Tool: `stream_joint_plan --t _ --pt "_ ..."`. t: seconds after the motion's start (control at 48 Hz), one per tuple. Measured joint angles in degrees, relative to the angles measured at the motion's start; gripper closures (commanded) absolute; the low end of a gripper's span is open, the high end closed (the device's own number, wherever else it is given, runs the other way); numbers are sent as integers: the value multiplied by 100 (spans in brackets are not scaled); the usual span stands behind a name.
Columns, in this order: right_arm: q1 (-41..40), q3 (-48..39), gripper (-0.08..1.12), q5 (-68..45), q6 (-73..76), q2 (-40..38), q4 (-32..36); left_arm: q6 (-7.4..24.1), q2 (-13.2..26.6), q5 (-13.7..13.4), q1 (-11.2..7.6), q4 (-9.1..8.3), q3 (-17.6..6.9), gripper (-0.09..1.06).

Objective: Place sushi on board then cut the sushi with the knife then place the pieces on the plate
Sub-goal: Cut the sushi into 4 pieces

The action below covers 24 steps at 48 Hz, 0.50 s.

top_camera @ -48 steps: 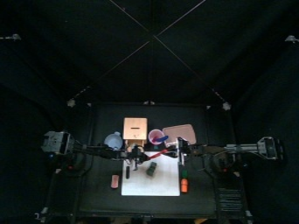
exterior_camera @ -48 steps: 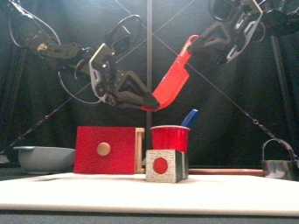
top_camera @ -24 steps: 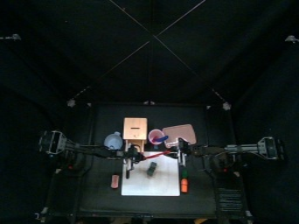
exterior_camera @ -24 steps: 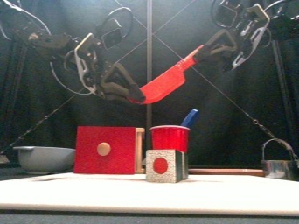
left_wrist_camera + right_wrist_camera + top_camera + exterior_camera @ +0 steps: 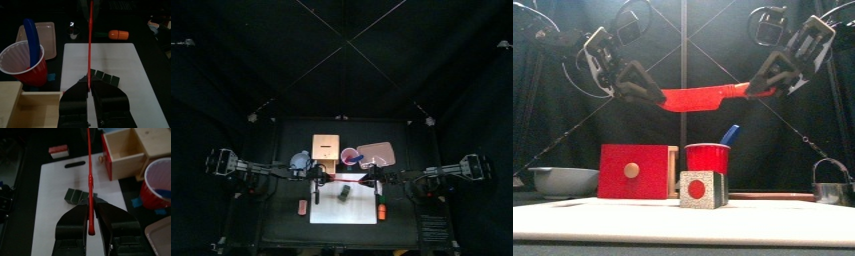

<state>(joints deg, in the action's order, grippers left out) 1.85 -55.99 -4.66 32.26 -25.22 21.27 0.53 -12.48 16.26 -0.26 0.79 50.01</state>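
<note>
A red toy knife [image 5: 700, 97] hangs level above the table, held at both ends. My left gripper [image 5: 657, 97] is shut on one end and my right gripper [image 5: 758, 90] on the other. Seen edge-on, the knife [image 5: 90, 40] runs as a thin red line out from the left jaws, and the knife [image 5: 89, 178] does the same from the right jaws. Below it the dark green sushi roll [image 5: 342, 190] lies on the white cutting board [image 5: 358, 212]. From the front the sushi roll [image 5: 702, 189] shows a red centre. The pink tray [image 5: 376, 153] lies behind the board.
A red cup [image 5: 708, 157] holding a blue knife [image 5: 730, 133] stands behind the sushi, beside the wooden box [image 5: 631, 171]. The blue-grey bowl [image 5: 564, 180] sits at the far left, a metal cutter [image 5: 831, 190] at the far right. An orange toy [image 5: 382, 213] and a red-and-white toy [image 5: 302, 207] flank the board.
The red knife has swung from a steep tilt to level, and it now sits slightly lower. Both grippers have drawn apart toward their own sides.
</note>
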Motion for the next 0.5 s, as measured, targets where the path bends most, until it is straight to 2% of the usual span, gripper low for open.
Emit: stream_joint_plan --t 0.5 --pt "62 167 52 483 9 132 -105 -18 53 18 18 -35 70 59"
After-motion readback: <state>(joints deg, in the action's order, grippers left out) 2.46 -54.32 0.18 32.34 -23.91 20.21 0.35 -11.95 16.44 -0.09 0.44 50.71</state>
